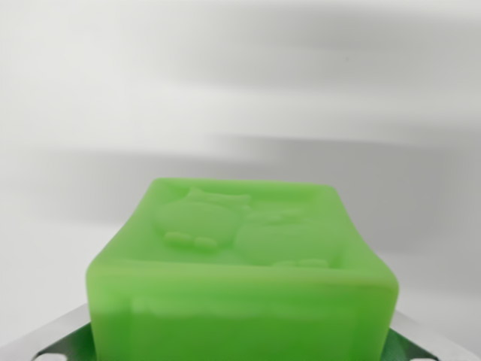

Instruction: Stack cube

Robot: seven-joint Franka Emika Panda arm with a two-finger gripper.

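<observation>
A green cube [240, 271] fills the lower half of the wrist view, very close to the camera. Its top face has raised cartoon figures inside a raised rim. My gripper [240, 353] is shut on the cube. Only slivers of its grey fingers [56, 344] show, at the bottom left and bottom right corners against the cube's sides. The lower part of the cube is cut off by the frame. No second cube is in view.
Behind the cube I see only a blurred white and grey surface with soft horizontal streaks.
</observation>
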